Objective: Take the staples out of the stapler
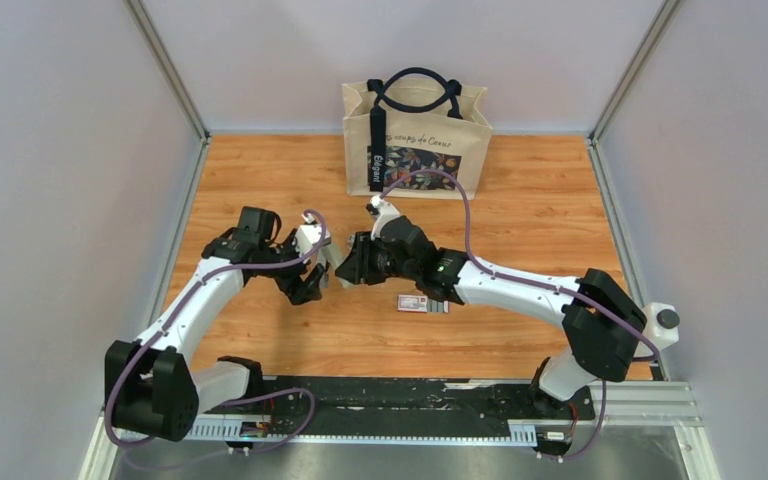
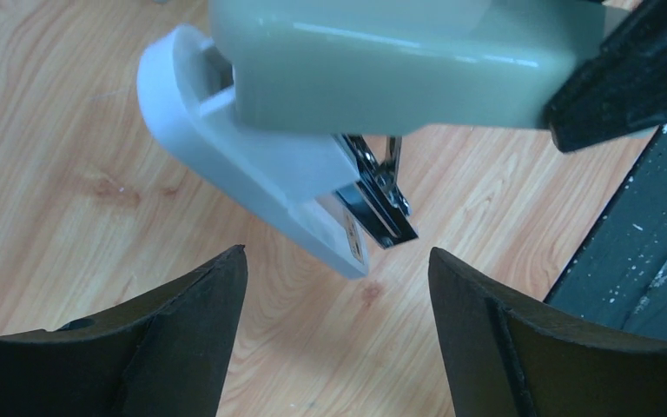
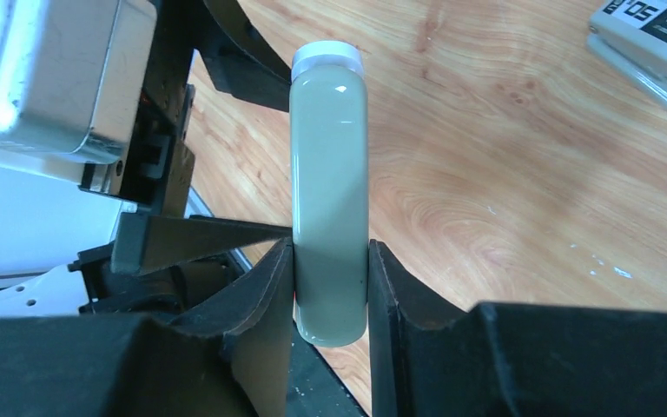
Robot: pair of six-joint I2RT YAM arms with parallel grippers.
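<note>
My right gripper [image 3: 330,261] is shut on the sides of a grey-green stapler [image 3: 328,191] and holds it above the table. In the left wrist view the stapler's grey-green cover [image 2: 382,61] is swung up from its white base [image 2: 252,165], and the metal magazine [image 2: 378,195] sticks out between them. My left gripper [image 2: 337,261] is open and empty, its fingertips [image 2: 200,295] just short of the magazine's end. In the top view the two grippers meet at the stapler [image 1: 338,258] in the middle of the table. No loose staples show.
A small box of staples [image 1: 423,303] lies on the wooden table just right of the grippers. A beige tote bag [image 1: 415,135] stands at the back centre. Grey walls ring the table.
</note>
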